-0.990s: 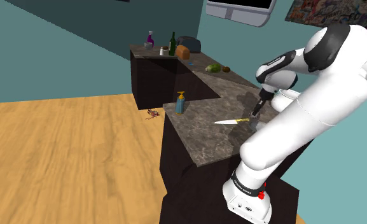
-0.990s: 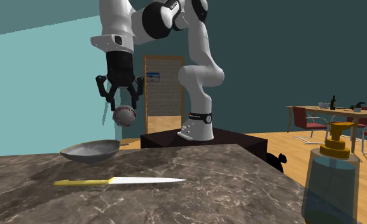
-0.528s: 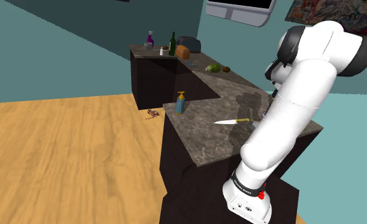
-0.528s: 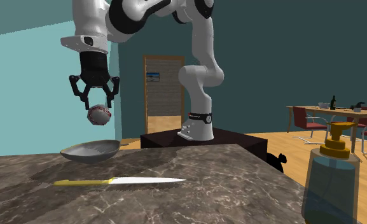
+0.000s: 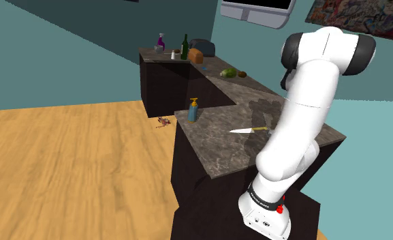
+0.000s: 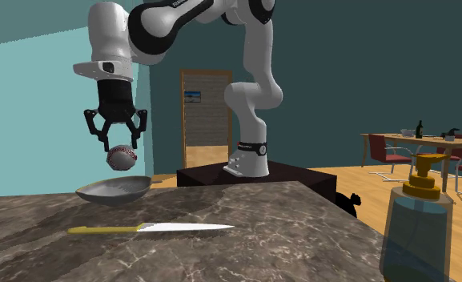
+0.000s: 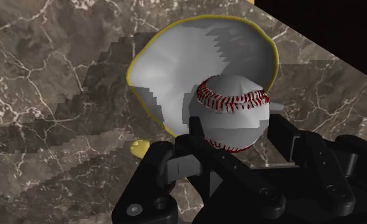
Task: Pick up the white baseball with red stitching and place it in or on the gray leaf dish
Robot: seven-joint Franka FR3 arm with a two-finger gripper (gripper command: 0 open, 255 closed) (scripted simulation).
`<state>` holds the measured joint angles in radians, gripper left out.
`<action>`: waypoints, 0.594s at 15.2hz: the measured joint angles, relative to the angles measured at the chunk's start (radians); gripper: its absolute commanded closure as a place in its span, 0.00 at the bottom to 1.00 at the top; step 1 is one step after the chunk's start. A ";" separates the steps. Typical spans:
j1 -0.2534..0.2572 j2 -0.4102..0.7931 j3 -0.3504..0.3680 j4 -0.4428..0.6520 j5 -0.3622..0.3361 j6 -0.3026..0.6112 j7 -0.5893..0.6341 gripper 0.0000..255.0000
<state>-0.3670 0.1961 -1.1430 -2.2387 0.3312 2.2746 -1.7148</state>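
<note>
Gripper clamped on baseball, 2 fingers pinching its sides; ball hangs above leaf dish, not touching; likely lined up for release.

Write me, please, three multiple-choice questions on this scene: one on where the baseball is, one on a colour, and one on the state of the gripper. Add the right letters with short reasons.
1. Where is the baseball?
A) in the air above the leaf dish
B) lying in the dish
C) beneath the dish

2. What colour is the handle of the knife?
A) red
B) yellow
C) green

3. What state is the gripper in?
A) open and empty
B) shut on nothing
C) shut on the baseball

Answers:
1 A: the second exterior view shows a gap between ball and dish.
2 B: the handle is plainly yellow.
3 C: the wrist view shows it clasping the ball.
</note>
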 measured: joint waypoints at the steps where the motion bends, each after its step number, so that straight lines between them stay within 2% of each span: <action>1: -0.010 0.013 0.011 -0.004 0.018 0.009 -0.013 1.00; 4: -0.057 0.068 0.057 -0.008 0.088 0.034 -0.065 1.00; 9: -0.107 0.127 0.117 -0.020 0.167 0.073 -0.120 1.00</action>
<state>-0.4737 0.3227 -1.0262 -2.2585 0.4982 2.3480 -1.8347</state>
